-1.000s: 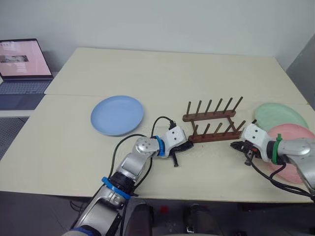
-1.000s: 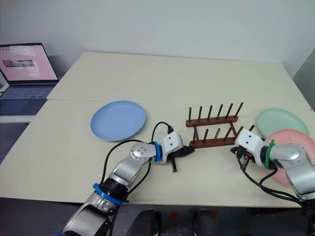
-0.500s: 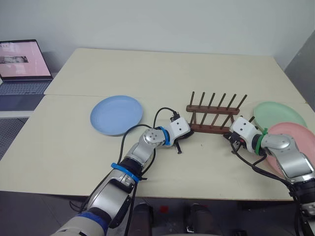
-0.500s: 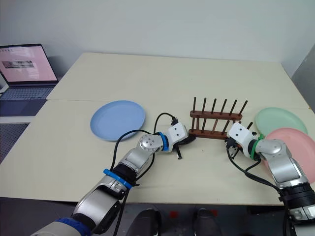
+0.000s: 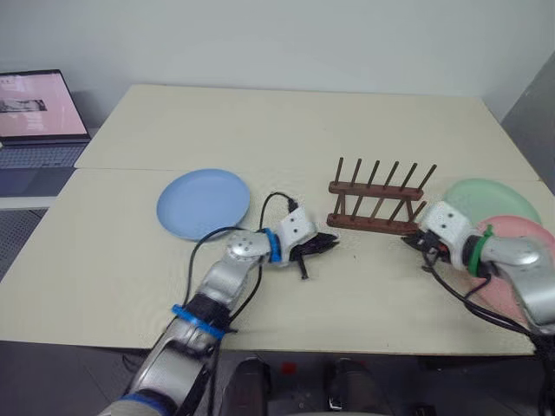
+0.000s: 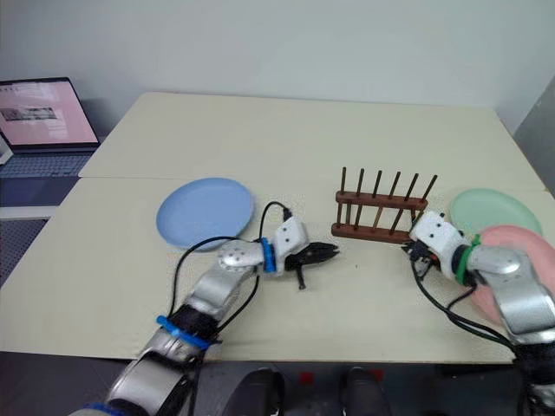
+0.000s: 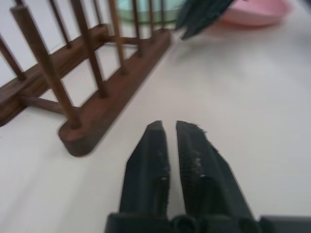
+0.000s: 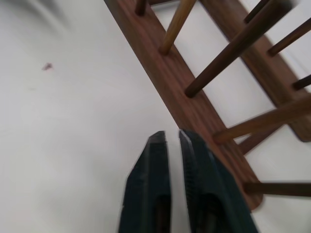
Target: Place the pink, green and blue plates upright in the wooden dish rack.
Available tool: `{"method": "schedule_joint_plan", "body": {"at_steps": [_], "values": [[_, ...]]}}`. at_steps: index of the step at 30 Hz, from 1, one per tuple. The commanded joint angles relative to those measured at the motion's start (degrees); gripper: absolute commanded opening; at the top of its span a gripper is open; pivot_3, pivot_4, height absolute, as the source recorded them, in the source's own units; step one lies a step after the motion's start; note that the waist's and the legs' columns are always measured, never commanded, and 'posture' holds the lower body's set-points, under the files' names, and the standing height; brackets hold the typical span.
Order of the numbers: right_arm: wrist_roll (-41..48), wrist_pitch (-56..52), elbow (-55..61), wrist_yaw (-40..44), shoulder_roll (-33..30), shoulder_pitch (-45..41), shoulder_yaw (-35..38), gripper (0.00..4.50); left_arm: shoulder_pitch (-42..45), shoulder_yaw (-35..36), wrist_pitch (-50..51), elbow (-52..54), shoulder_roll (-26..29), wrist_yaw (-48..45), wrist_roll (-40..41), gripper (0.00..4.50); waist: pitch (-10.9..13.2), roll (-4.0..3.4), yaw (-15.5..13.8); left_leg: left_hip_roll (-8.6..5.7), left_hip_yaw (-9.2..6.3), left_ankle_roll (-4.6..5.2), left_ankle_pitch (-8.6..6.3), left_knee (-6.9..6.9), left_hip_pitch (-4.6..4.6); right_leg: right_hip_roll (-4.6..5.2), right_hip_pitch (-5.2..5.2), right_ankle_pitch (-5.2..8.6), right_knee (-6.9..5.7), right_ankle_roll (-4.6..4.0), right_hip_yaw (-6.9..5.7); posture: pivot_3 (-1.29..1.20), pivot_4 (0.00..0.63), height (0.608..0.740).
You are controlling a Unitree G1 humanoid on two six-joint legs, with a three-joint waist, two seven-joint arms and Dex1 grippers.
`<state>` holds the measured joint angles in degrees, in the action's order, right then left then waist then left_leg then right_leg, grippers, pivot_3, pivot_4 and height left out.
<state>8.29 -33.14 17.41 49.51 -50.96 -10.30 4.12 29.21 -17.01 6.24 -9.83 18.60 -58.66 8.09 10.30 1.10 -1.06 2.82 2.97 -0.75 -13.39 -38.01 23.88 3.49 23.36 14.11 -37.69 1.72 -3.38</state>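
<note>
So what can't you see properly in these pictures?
- Pink plate: in the eye views the right arm covers its near part.
- Green plate: the pink plate overlaps its near edge; in the left wrist view it is a blur behind the rack's pegs.
- Wooden dish rack: both wrist views cut it off at the edges.
- Laptop: cut off by the picture's left edge; its screen is too small to read.

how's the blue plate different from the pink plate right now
The blue plate lies alone and fully visible on the rack's left; the pink plate lies on its right, partly hidden behind the right arm. The pink one sits against the green plate; the blue touches nothing. Both lie flat, not racked.
</note>
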Motion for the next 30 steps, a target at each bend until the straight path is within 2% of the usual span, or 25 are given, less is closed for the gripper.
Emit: {"method": "schedule_joint_plan", "body": {"at_steps": [1,4,7,9,10,11,16,20,25,30], "values": [[5.4,-7.0,11.6,1.3,-2.6,4.0,10.2,1.61,-1.8,4.0,9.6,15.4,6.3,-7.3,10.6,1.48,0.0,0.0,0.0,0.02,-0.02,0.0,0.0,0.01,-0.01,0.0,0.01,0.01,-0.04,-0.02,-0.03,0.0,0.15,0.74],[7.9,-12.3,17.7,1.4,-3.7,9.1,19.2,2.7,-2.5,6.3,14.5,22.5,12.4,-10.1,15.0,2.44,0.0,-0.02,-0.3,0.04,-0.1,-0.02,0.01,-0.04,-0.06,0.0,-0.07,0.19,-0.05,0.21,-0.09,0.0,0.15,0.74],[9.2,-14.0,19.5,1.3,-4.3,11.0,21.7,3.71,-2.5,6.6,16.2,24.4,14.0,-10.0,16.1,3.33,0.0,-0.01,-0.3,0.01,-0.1,-0.08,0.05,-0.16,-0.09,0.03,-0.15,0.19,-0.02,0.23,-0.04,0.0,0.15,0.74],[9.4,-16.5,22.6,1.9,-3.4,16.8,27.1,4.41,-2.3,8.7,17.3,26.9,16.6,-11.3,18.1,3.93,0.0,0.01,-0.4,-0.06,-0.13,-0.07,0.06,-0.2,-0.11,0.06,-0.12,0.19,-0.01,0.18,0.16,0.0,0.15,0.74],[9.6,-17.1,23.5,2.0,-3.2,18.6,28.8,4.5,-2.3,9.3,17.7,27.7,17.3,-11.6,18.8,4.19,0.0,0.06,-0.4,-0.07,-0.16,-0.06,0.07,-0.19,-0.06,0.06,-0.1,0.18,-0.01,0.19,0.14,0.0,0.15,0.74],[8.3,-16.7,24.8,0.4,-1.7,21.6,29.3,4.5,-2.0,9.7,17.0,28.6,18.2,-12.5,19.4,4.48,0.0,0.06,-0.3,-0.06,-0.15,-0.06,0.07,-0.19,-0.07,0.04,-0.1,0.16,0.0,0.23,0.13,0.0,0.15,0.74],[1.4,-15.5,24.9,-10.8,5.3,27.9,24.8,4.5,0.3,10.0,17.9,30.6,20.3,-15.7,23.0,4.48,-0.1,0.09,-0.3,-0.05,-0.11,-0.06,0.06,-0.09,-0.08,-0.01,-0.03,0.16,0.0,0.29,0.22,0.0,0.15,0.74],[-3.7,-12.1,20.9,-19.3,10.8,26.3,18.5,4.5,1.9,9.5,16.2,29.7,20.6,-17.5,22.6,4.48,-0.1,0.11,0.1,-0.05,-0.05,-0.06,0.06,-0.1,-0.18,-0.06,-0.02,0.19,-0.02,0.23,0.44,0.0,0.15,0.74],[-6.7,-10.3,15.6,-25.7,15.6,22.9,14.9,4.5,3.6,9.6,16.1,29.0,19.7,-17.1,22.4,4.48,0.0,0.11,0.1,-0.07,0.03,-0.05,0.06,-0.09,-0.24,-0.07,0.0,0.24,-0.03,0.14,0.63,0.0,0.15,0.74],[-7.4,-10.2,13.6,-27.5,16.4,21.3,14.3,2.79,4.0,9.2,15.9,28.9,19.4,-16.5,21.6,4.5,-0.1,0.11,0.1,-0.09,0.15,-0.04,0.05,-0.02,-0.17,-0.08,0.13,0.14,-0.01,0.31,0.76,0.0,0.15,0.74]]}}
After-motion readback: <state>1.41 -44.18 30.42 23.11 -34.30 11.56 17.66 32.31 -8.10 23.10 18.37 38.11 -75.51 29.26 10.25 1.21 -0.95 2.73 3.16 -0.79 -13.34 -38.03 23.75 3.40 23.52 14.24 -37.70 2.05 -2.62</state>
